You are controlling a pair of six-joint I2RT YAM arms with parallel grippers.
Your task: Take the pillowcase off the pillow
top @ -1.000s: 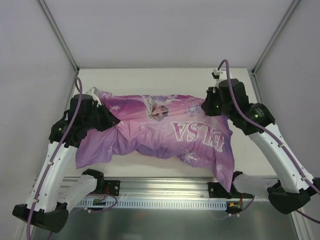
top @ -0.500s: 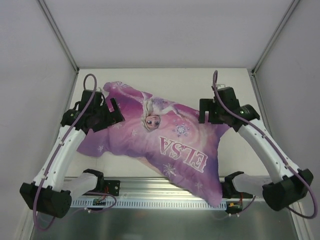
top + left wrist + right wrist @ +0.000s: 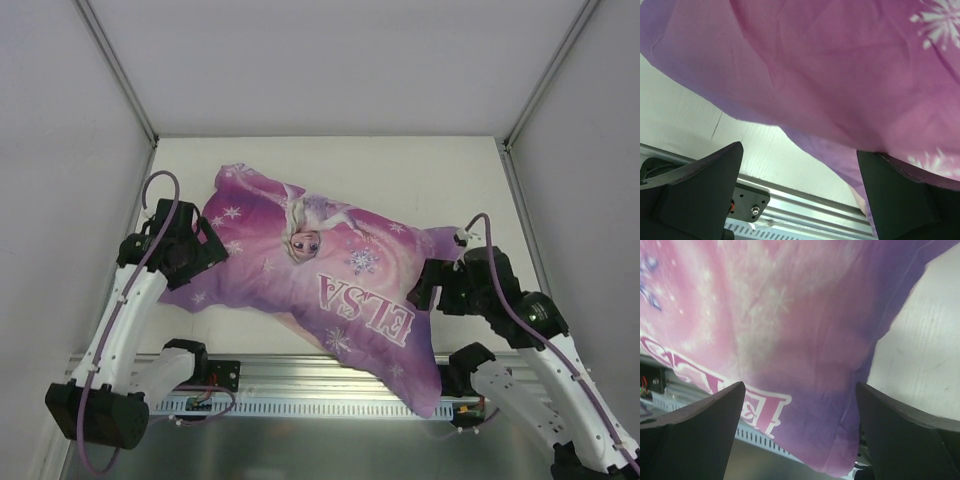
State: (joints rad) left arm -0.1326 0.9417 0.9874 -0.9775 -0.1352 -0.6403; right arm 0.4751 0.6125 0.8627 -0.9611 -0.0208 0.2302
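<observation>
Nearest: alu rail (image 3: 320, 375) along the desk's front edge, w/ the near-R corner of the pillowcase (image 3: 300, 280) hanging over it, purple side out.

R tool (image 3: 800, 386): fingers spread wide, nothing pinched. R wrist cam shows cloth w/ pink lettering filling the gap beyond them, and bare desk (image 3: 400, 170) to the right. From above it sits just at the cover's R edge, near the front.

L tool (image 3: 797, 150): also spread wide, not gripping. Cloth hangs above the fingers and seems to rest on the R one. It sits at the cover's L edge, a bit further back.

Pillowcase lies diagonally across mid-desk, printed side up, rumpled. White "ELSA" letters (image 3: 365, 310) toward the front-R, princess figure (image 3: 305, 225) behind them, far-L corner pointing to the back wall.
</observation>
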